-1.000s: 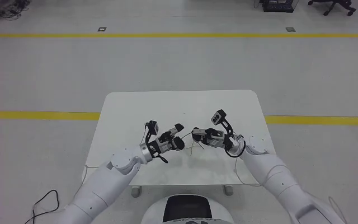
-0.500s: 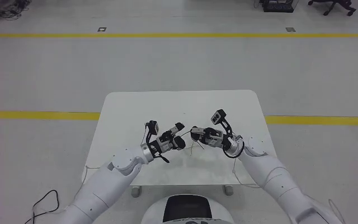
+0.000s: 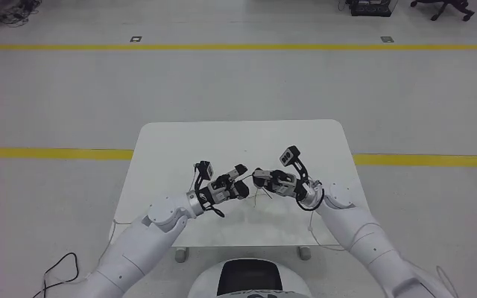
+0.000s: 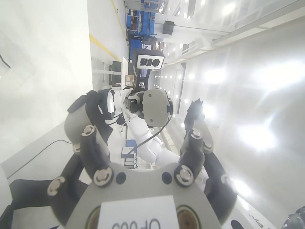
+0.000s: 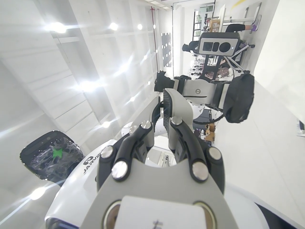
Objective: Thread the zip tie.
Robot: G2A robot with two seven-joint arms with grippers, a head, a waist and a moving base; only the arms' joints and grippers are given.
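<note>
Over the middle of the white table (image 3: 186, 149) my two grippers face each other, a small gap apart. The left gripper (image 3: 241, 180) (image 4: 145, 110) is open, its black-padded fingers (image 4: 95, 110) spread wide with the free end of the zip tie between them. The right gripper (image 3: 257, 177) (image 5: 166, 96) is shut; it looks shut on the zip tie (image 3: 259, 197), a thin dark strand that sticks out from it toward the left gripper. Where the tie meets the pads is hidden. In the right wrist view the left gripper (image 5: 202, 89) stands straight ahead with its jaws apart.
A thin dark strand (image 4: 47, 145) lies on the tabletop near the left gripper. The table's far half and both side margins are bare. Yellow floor lines (image 3: 67, 153) run past the table.
The right gripper has crept a little toward the left gripper, narrowing the gap. The left gripper has barely shifted and stays open.
</note>
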